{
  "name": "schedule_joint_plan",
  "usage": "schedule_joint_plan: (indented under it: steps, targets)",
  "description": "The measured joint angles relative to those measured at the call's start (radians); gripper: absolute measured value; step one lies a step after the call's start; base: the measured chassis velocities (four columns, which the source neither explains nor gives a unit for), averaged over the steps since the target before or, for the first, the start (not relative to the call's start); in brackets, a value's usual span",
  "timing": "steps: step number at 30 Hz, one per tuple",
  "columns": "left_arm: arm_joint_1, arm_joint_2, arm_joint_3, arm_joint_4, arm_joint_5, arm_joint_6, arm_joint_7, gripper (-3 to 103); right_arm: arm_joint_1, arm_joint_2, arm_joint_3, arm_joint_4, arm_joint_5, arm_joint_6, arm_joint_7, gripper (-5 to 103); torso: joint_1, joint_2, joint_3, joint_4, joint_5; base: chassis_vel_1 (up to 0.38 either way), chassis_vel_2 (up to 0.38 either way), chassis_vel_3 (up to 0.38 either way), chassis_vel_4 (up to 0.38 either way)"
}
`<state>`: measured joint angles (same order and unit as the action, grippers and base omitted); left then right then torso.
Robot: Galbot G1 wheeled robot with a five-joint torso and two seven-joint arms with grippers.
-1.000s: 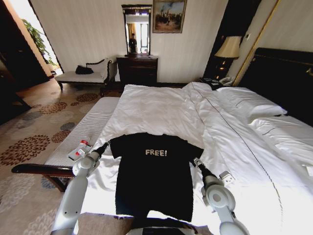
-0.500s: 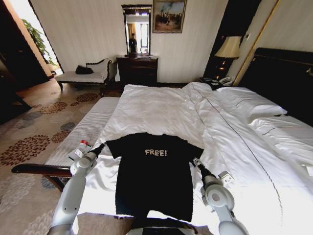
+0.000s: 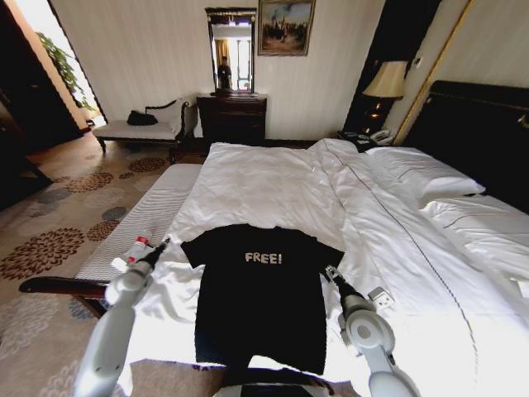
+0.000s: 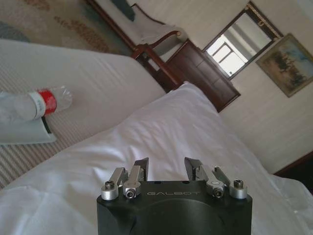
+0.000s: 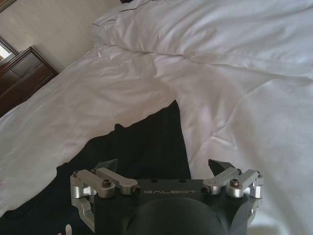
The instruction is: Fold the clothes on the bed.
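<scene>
Now left end effector point(image 3: 162, 243) has drawn leftward off the T-shirt point(image 3: 258, 298).

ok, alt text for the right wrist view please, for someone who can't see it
The right gripper, fingers spread open, hovers over a sleeve of the black cotton T-shirt lying flat on the bed's white duvet. A fold of white bedding lies beyond, and a dark wooden dresser stands against the pale wall.
</scene>
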<state>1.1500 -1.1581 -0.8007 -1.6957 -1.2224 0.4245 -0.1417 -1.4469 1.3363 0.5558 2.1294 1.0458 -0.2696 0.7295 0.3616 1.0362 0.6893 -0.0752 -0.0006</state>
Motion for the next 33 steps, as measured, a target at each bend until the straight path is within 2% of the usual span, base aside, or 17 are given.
schedule_joint_plan:
  steps: [1,2,3,7,8,10,11,12,15,24,26,28,33]
  targets:
    - [0.037,0.003,-0.015,-0.061,-0.001,0.006,-0.004,53,0.003,-0.006,0.001,-0.005,0.002,0.000,-0.001,100,0.000,0.000,0.000,-0.0003,0.0000,0.000,0.000,0.000,0.000]
    - [0.075,0.003,-0.028,-0.124,0.001,0.012,-0.010,53,0.005,-0.012,0.004,-0.009,0.007,0.000,-0.001,100,0.000,0.000,0.000,-0.0001,0.0001,0.000,0.000,0.000,0.000]
    - [0.075,0.003,-0.028,-0.124,0.001,0.012,-0.010,53,0.005,-0.012,0.004,-0.009,0.007,0.000,-0.001,100,0.000,0.000,0.000,-0.0001,0.0001,0.000,0.000,0.000,0.000]
    - [0.241,-0.022,-0.065,-0.351,0.006,0.033,-0.069,74,0.019,-0.023,0.017,-0.013,0.036,-0.002,-0.001,100,0.000,0.000,0.000,-0.0005,0.0003,0.000,0.000,0.000,0.000]
    - [0.241,-0.022,-0.065,-0.351,0.006,0.033,-0.069,74,0.019,-0.023,0.017,-0.013,0.036,-0.002,-0.001,100,0.000,0.000,0.000,-0.0005,0.0003,0.000,0.000,0.000,0.000]
    - [0.304,-0.052,-0.069,-0.446,0.051,0.038,-0.081,85,0.029,-0.025,0.023,-0.008,0.057,-0.003,-0.001,100,0.000,0.000,0.000,-0.0001,0.0001,0.000,0.000,0.000,0.000]
    - [0.325,-0.069,-0.068,-0.480,0.088,0.038,-0.078,85,0.033,-0.026,0.026,-0.005,0.069,-0.003,-0.001,100,0.000,0.000,0.000,-0.0002,0.0001,0.000,0.000,0.000,0.000]
    - [0.325,-0.069,-0.068,-0.480,0.088,0.038,-0.078,85,0.033,-0.026,0.026,-0.005,0.069,-0.003,-0.001,100,0.000,0.000,0.000,-0.0002,0.0001,0.000,0.000,0.000,0.000]
    - [0.366,-0.114,-0.056,-0.549,0.173,0.033,-0.070,98,0.040,-0.033,0.032,0.000,0.101,-0.003,-0.001,100,0.000,0.000,0.000,-0.0005,0.0001,0.000,0.000,0.000,0.000]
    - [0.403,-0.159,-0.051,-0.637,0.198,0.018,-0.071,100,0.028,-0.057,0.068,0.013,0.160,0.007,0.007,100,0.000,0.000,0.000,-0.0006,0.0001,0.000,0.000,0.000,0.000]
    - [0.419,-0.173,-0.047,-0.655,0.198,0.013,-0.072,100,0.027,-0.067,0.080,0.030,0.230,0.005,0.011,100,0.000,0.000,0.000,-0.0003,0.0000,0.000,0.000,0.000,0.000]
    - [0.426,-0.182,-0.037,-0.662,0.199,0.010,-0.071,100,0.034,-0.085,0.091,0.043,0.299,-0.018,0.022,100,0.000,0.000,0.000,-0.0002,0.0001,0.000,0.000,0.000,0.000]
    - [0.411,-0.189,-0.022,-0.671,0.198,0.008,-0.079,100,0.068,-0.149,0.096,0.014,0.347,-0.072,0.014,100,0.000,0.000,0.000,-0.0005,-0.0002,0.000,0.000,0.000,0.000]
